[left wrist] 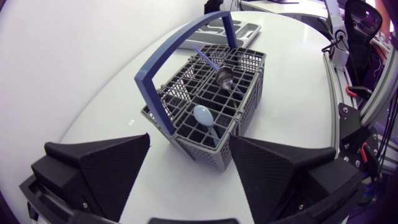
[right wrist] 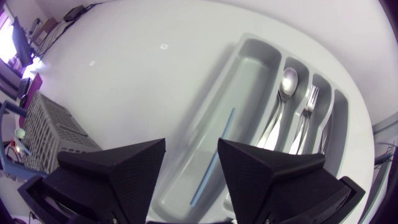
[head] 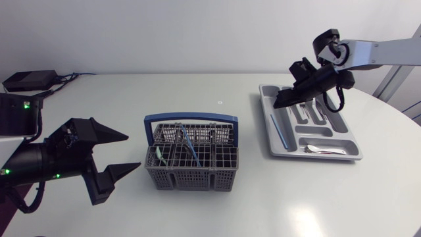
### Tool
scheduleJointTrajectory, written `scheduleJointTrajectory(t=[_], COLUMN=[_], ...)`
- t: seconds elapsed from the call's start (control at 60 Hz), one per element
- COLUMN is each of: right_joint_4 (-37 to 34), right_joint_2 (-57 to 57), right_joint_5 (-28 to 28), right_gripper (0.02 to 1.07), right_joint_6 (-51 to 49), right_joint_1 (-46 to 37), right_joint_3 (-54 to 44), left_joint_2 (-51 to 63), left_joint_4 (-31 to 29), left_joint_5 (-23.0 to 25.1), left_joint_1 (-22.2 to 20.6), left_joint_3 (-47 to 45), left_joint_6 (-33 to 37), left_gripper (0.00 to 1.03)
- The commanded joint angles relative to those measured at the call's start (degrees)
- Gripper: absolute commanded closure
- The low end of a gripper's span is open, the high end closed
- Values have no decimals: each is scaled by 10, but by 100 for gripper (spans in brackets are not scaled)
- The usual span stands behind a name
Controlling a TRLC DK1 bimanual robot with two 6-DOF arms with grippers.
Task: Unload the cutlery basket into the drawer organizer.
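**Left jaws spread at the basket, right jaws empty over the organizer**

Nearest, the left gripper (head: 133,151) hangs low over the table (head: 217,210), just short of the basket (head: 191,179). Its jaws are wide apart and hold nothing. It points at the basket's end wall, which I judge to be a waiting pose before a pick, not a grasp.

The basket stands upright mid-table with its blue handle (head: 191,117) arched across the top. Any reach has to come in beside that arch. It is not yet unloaded. The left wrist view shows a pale spoon (left wrist: 202,115) in the cell closest to the gripper. A steel spoon (left wrist: 225,76) sits further in, and a blue piece (left wrist: 208,59) leans beyond that. Both spoons stand bowl-up, so the bowls are the parts open to the fingers.

Farther off lies the organizer (head: 314,157), well apart from the basket. It is sorted by kind: a blue stick (right wrist: 214,163) lies along the long slot, a spoon (right wrist: 287,79) in the next and a fork (right wrist: 311,96) beside that. Another spoon (head: 322,149) lies in the cross slot.

The right gripper (right wrist: 191,144) hovers above the organizer's far end, over the long slot. Its jaws are parted with nothing between them. Since it carries nothing, I judge its next useful move is toward the basket.
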Motion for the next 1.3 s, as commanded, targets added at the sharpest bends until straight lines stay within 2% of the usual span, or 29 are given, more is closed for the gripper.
scheduleJointTrajectory(t=[0.0, 0.167, 0.417, 0.533, 0.85, 1.283], right_joint_4=[37, 81, 82, 83, 113, 173], right_joint_2=[-127, -275, -354, -361, -322, -266], right_joint_5=[0, -2, -7, -10, 5, 29], right_gripper=[40, 40, 40, 48, 48, 48], right_joint_6=[-25, -35, -13, 12, 62, 85], right_joint_1=[44, 116, 226, 284, 384, 437], right_joint_3=[-95, -195, -234, -241, -241, -255], left_joint_2=[2, 2, -1, -4, -9, -8], left_joint_4=[-6, -3, 2, 2, 2, 20], left_joint_5=[-1, 0, 1, 2, 11, 26], left_joint_1=[-3, -3, 1, 10, 26, 36], left_joint_3=[18, 13, -1, -5, -12, -38], left_joint_6=[-10, -10, -7, -1, 8, 10], left_gripper=[6, 6, 6, 6, 6, 6])
